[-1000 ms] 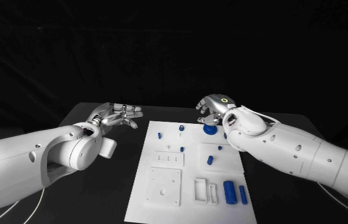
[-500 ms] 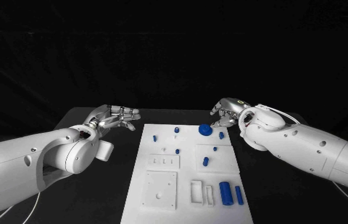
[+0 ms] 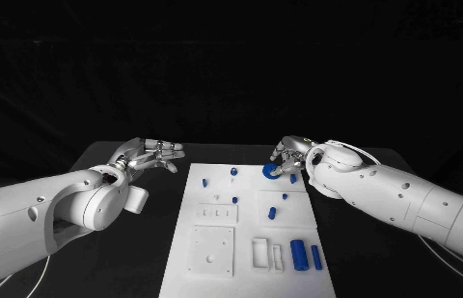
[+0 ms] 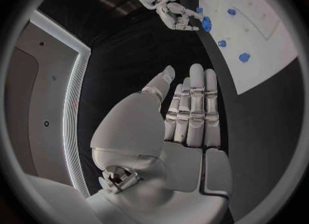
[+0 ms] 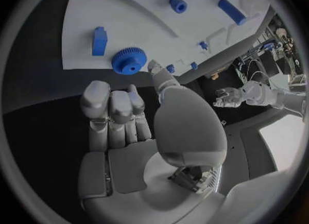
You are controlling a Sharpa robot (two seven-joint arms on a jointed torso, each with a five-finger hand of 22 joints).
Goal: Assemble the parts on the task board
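Observation:
The white task board [image 3: 246, 271] lies in the middle of the black table. A blue gear [image 3: 272, 171] lies flat near its far right corner, also seen as the gear [image 5: 129, 61] and the gear [image 4: 206, 24]. My right hand [image 3: 290, 153] hovers just over the gear with bent fingers, and its thumb tip [image 5: 153, 68] is at the gear's rim. Nothing is between the fingers [image 5: 115, 100]. My left hand [image 3: 150, 155] floats left of the board's far end, held flat with straight fingers [image 4: 193, 105] and nothing in it.
Several small blue parts stand on the board, among them a peg [image 3: 235, 172], a piece [image 3: 272, 212] and two cylinders [image 3: 298, 254] at the near right. White blocks [image 3: 214, 248] and slots [image 3: 262, 254] take up the near half. Bare black table flanks the board.
The camera has shifted. My right hand has moved level toward the gear, which stays in place on the board. My left hand has hardly moved.

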